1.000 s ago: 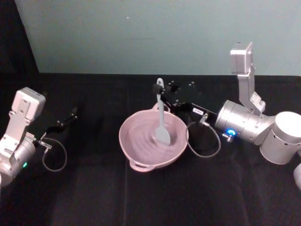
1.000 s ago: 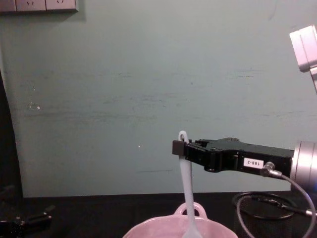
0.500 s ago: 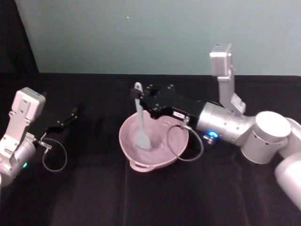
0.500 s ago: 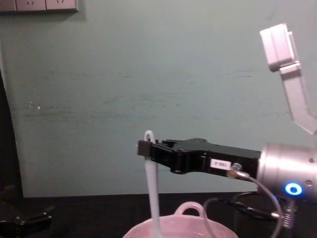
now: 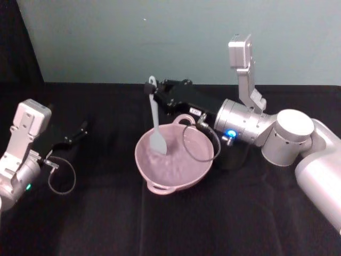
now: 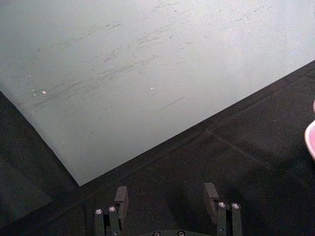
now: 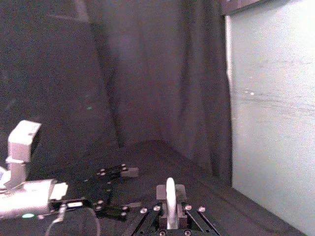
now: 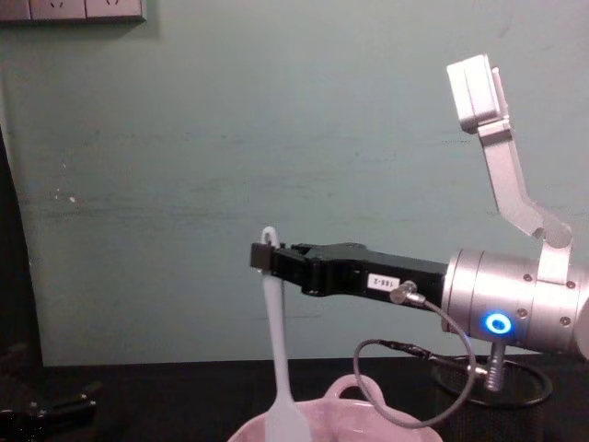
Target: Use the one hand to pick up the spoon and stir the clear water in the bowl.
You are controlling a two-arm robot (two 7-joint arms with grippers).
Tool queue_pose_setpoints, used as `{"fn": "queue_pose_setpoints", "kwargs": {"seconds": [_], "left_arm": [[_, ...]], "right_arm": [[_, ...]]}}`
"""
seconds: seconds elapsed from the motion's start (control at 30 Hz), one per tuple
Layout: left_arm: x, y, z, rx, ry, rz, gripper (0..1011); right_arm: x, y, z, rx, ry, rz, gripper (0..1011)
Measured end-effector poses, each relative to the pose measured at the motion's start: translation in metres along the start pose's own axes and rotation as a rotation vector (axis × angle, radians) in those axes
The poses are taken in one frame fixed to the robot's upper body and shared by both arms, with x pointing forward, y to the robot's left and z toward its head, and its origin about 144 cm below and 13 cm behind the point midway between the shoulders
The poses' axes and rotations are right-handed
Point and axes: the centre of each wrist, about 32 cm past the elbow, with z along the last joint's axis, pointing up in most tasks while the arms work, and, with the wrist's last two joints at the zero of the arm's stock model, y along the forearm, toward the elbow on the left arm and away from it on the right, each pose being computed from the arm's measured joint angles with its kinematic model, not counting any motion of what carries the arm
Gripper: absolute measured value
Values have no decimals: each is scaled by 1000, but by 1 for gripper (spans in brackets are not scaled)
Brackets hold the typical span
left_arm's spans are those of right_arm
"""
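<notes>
The right gripper [image 5: 153, 93], slim matte-black fingers on a brushed silver cylinder, is clamped on the top of the spoon [image 5: 155, 124]; its smooth white plastic handle hangs upright and its flat paddle head sits inside the wide pale pink bowl [image 5: 139, 160], at the left of the faintly rippled clear water [image 5: 178, 166]. The chest view gives the handle's vertical line from the side; the right wrist view shows it pinched edge-on; the left gripper [image 5: 81, 130] is well apart over the black cloth [image 5: 96, 213], its fingers [image 6: 120, 196] spread in the left wrist view.
</notes>
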Motion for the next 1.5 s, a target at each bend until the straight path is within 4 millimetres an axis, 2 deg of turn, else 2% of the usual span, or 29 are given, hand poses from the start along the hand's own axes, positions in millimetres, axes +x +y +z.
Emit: {"fn": "queue_pose_setpoints", "kwargs": {"seconds": [0.27, 0.37, 0.6, 0.9, 1.2, 1.5], "left_arm": [[0, 0, 0, 0, 0, 0, 1011], [0, 0, 0, 0, 0, 0, 1011], [0, 0, 0, 0, 0, 0, 1011], [0, 0, 0, 0, 0, 0, 1011], [0, 0, 0, 0, 0, 0, 1011], [0, 0, 0, 0, 0, 0, 1011]], "right_arm": [[14, -17, -2, 29, 17, -66, 109], [15, -31, -3, 48, 29, -97, 109], [5, -55, -9, 85, 49, -139, 109], [-15, -72, -15, 113, 92, -136, 109], [-25, -65, -25, 120, 133, -105, 109], [-17, -35, -29, 125, 148, -64, 109]]}}
